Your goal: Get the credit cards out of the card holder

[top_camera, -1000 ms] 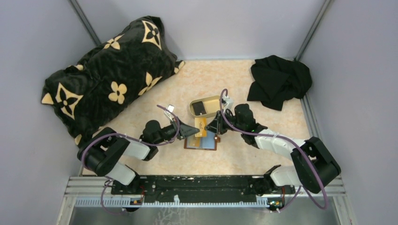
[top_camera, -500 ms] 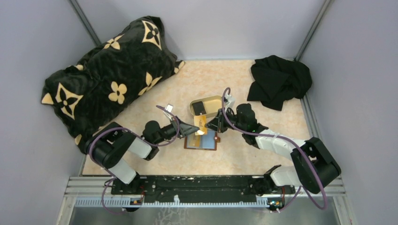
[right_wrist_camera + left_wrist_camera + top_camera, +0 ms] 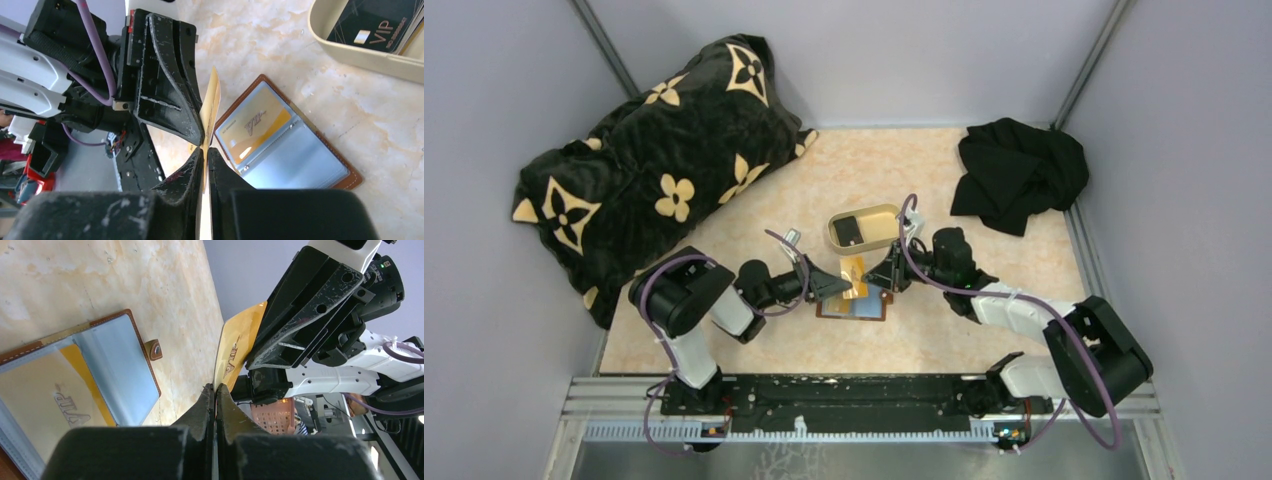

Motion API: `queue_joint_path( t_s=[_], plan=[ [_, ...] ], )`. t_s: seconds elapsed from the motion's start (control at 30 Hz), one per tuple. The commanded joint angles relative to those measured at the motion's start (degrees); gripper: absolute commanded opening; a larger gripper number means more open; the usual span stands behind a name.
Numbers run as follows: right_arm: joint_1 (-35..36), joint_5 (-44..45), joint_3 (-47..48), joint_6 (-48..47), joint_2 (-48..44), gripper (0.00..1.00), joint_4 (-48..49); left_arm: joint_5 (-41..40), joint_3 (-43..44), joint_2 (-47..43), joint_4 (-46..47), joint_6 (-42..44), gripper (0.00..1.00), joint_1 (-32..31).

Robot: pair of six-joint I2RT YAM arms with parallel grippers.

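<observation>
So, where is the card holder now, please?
In the top view, the card holder lies open mid-table, beneath the left gripper and right gripper pinching a gold card, nearer than the tan tray.

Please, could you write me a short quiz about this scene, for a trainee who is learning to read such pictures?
1. True or false: the card holder lies folded shut on the table.
2. Where is the dark card? A) in the tan tray; B) in the card holder; C) held in the air.
3. Which word is printed on the gold card lying in the card holder?
Key: 1 false, it lies open; 2 A; 3 VIP.
</observation>
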Motion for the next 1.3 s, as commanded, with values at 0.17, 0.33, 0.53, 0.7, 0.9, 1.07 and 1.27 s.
queue_joint_path(
  t_s=[0.17, 0.33, 0.53, 0.7, 0.9, 1.07, 1.27],
  plan=[
    [2.1, -8.1, 1.7, 1.0, -2.8, 0.0, 8.4, 2.2, 1.1, 0.9, 15.7, -0.1, 0.0, -1.0],
    [1.7, -5.9, 3.7, -0.2, -1.8, 0.0, 4.9, 2.7, 1.4, 1.5, 15.7, -0.4, 0.16, -1.0],
    [-5.5, -8.6, 9.0, 2.0, 5.8, 0.0, 4.0, 1.5, -1.0, 1.2, 15.7, -0.7, 0.54, 0.0],
    [-7.3, -9.8, 16.2, 1.0, 11.9, 0.0, 1.3, 1.7, -4.2, 0.2, 15.7, -0.2, 0.56, 2.1],
    [-8.6, -6.0, 29.7, -6.5, 19.9, 0.0, -13.2, 2.5, -8.1, -2.3, 15.7, 1.0, 0.55, 4.5],
    [-10.0, -5.3, 36.3, -8.4, 27.6, 0.0, -18.1, 4.2, -8.7, -2.0, 15.7, 1.7, 0.55, 4.7],
    [-11.4, -5.9, 39.0, -8.8, 33.6, 0.0, -19.3, 4.9, -8.7, -2.8, 15.6, 2.5, 0.53, 4.7]
  ],
)
